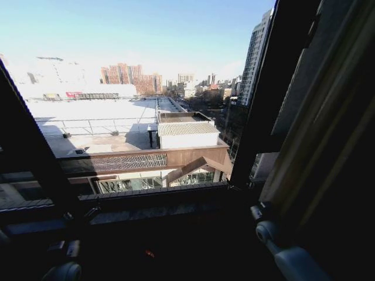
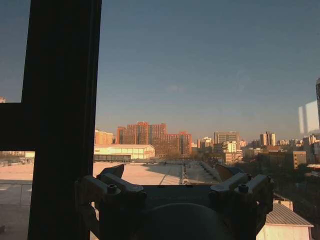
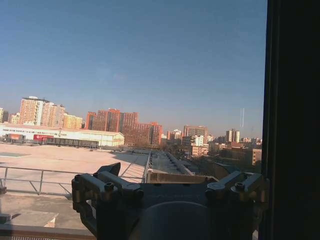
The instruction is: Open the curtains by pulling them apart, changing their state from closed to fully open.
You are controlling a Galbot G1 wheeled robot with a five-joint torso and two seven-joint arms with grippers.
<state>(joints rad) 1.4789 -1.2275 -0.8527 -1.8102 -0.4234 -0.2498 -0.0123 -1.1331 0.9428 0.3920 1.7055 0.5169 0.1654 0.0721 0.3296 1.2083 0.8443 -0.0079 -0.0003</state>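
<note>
Beside the right claw (image 1: 261, 213), which gapes empty, the sheer cream pleated curtains (image 1: 319, 134) hang bunched, long axis vertical, against the dark window frame (image 1: 266, 99), while the left claw (image 2: 172, 175), equally spread and holding nothing, faces bare glass.

I am looking past my right gripper (image 3: 170, 172), whose grey metal fingers (image 3: 110, 171) are standing spread apart with nothing between them, pointing out at the clear glass window pane (image 3: 150, 75). A dark vertical window frame post (image 3: 292, 120) is rising just beside the gripper. Beyond the glass, a pale flat rooftop with a metal railing (image 3: 60, 165) is lying in sunlight, and red-brown high-rise blocks (image 3: 125, 127) are standing far off under blue sky.
</note>
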